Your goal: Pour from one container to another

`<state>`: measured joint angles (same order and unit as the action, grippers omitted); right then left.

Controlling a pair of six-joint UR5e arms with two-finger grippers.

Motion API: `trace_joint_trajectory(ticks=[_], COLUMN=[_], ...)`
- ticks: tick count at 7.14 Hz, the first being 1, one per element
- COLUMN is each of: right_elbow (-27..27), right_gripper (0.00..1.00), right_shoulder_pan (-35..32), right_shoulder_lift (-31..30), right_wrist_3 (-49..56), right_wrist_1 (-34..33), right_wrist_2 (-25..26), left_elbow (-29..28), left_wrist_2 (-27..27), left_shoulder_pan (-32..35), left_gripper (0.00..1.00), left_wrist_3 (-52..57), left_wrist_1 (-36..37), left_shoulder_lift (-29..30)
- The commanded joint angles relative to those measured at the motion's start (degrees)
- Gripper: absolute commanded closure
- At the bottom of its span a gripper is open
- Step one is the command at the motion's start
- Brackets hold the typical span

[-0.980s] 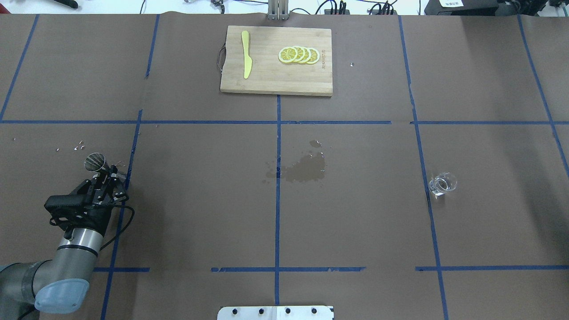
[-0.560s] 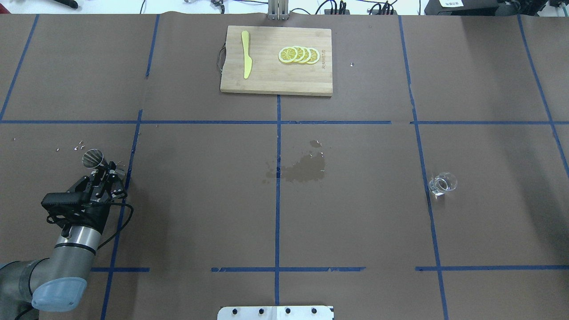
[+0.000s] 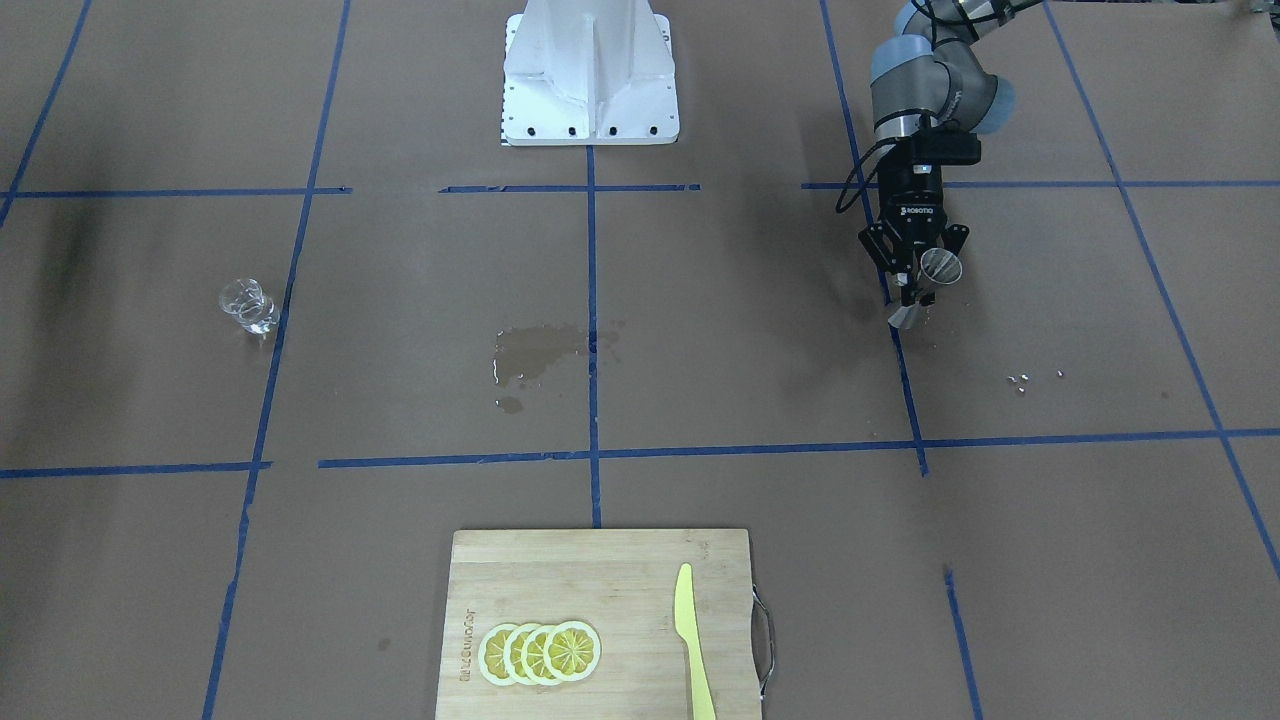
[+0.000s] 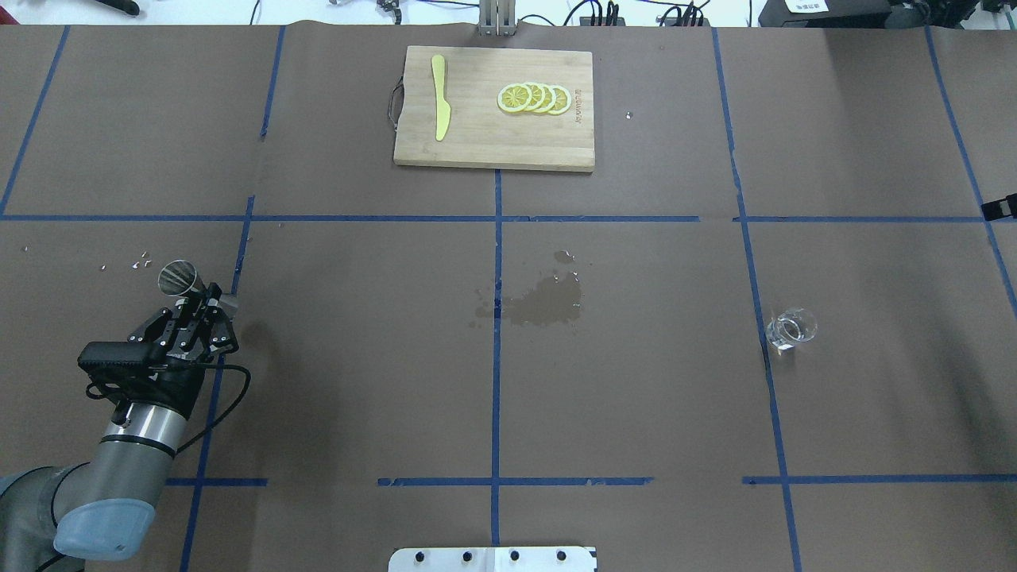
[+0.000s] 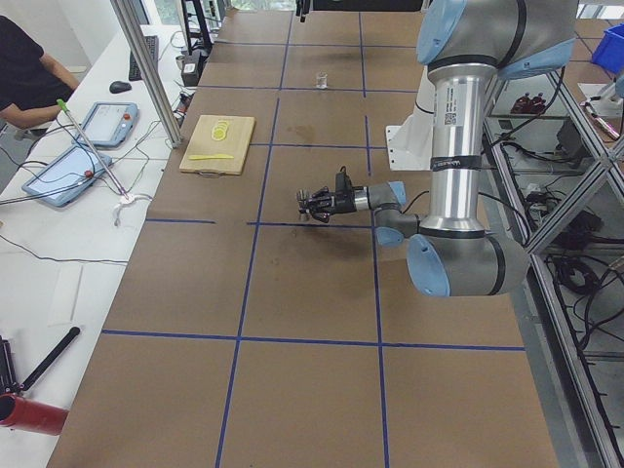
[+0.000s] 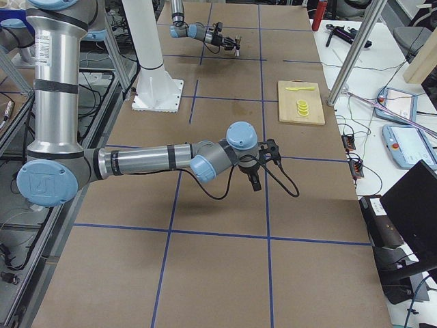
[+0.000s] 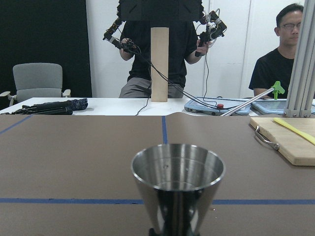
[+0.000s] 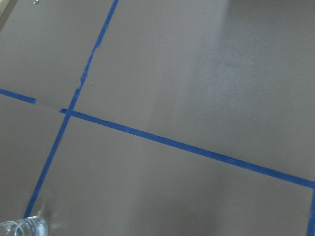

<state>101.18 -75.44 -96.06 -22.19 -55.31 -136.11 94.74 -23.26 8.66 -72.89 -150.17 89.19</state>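
Note:
My left gripper (image 4: pixel 205 306) is shut on the waist of the steel hourglass jigger (image 4: pixel 179 277), which it holds over the table's left part. The jigger leans a little in the front view (image 3: pixel 938 267). In the left wrist view its open upper cone (image 7: pixel 178 179) faces up and looks empty. The clear glass cup (image 4: pixel 792 327) stands alone on the right side, also seen in the front view (image 3: pixel 248 305) and at the bottom-left corner of the right wrist view (image 8: pixel 22 227). Of my right gripper only a black tip (image 4: pixel 999 208) shows at the overhead view's right edge, so its state is unclear.
A wooden cutting board (image 4: pixel 477 147) at the far middle carries lemon slices (image 4: pixel 534 98) and a yellow knife (image 4: pixel 439 95). A wet stain (image 4: pixel 544 303) darkens the brown paper at the centre. Small shiny bits (image 4: pixel 139 260) lie near the jigger.
My left gripper has shifted slightly right and away with the jigger, whose lower cone now shows. A black tip of the right arm has appeared at the right edge.

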Motion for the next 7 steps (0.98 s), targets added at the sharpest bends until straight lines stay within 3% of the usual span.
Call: trace_joint_trajectory(ticks=[1,3,4,5,7], right_elbow=[0.25,2.52,4.27,5.25,8.32], right_gripper=[0.0,0.0,0.0,0.0,0.0], right_shoulder_pan=[8.95,12.75,15.47,18.37,28.62], right_shoulder_lift=[-4.2,-4.57,-5.44,-5.89,-6.76], right_wrist_3=[-14.77,-22.25,-24.63,-26.74,-30.88], right_wrist_1=[17.88,19.18,19.18,19.18,19.18], right_wrist_2=[7.31,9.7,13.64,18.9,35.21], left_elbow=[-0.26,0.35,1.4,1.93,1.85], left_wrist_2=[-0.29,-0.38,-0.12,-0.2,-0.47], left_shoulder_pan=[-0.13,-0.22,0.13,-0.3,-0.39], left_gripper=[1.0,1.0,1.0,1.0,1.0], left_wrist_3=[3.08,7.45,12.28,19.46,21.64], left_wrist_1=[-2.22,-2.23,-3.36,-4.24,-4.25], left_shoulder_lift=[5.44,6.88,8.79,10.55,14.25])
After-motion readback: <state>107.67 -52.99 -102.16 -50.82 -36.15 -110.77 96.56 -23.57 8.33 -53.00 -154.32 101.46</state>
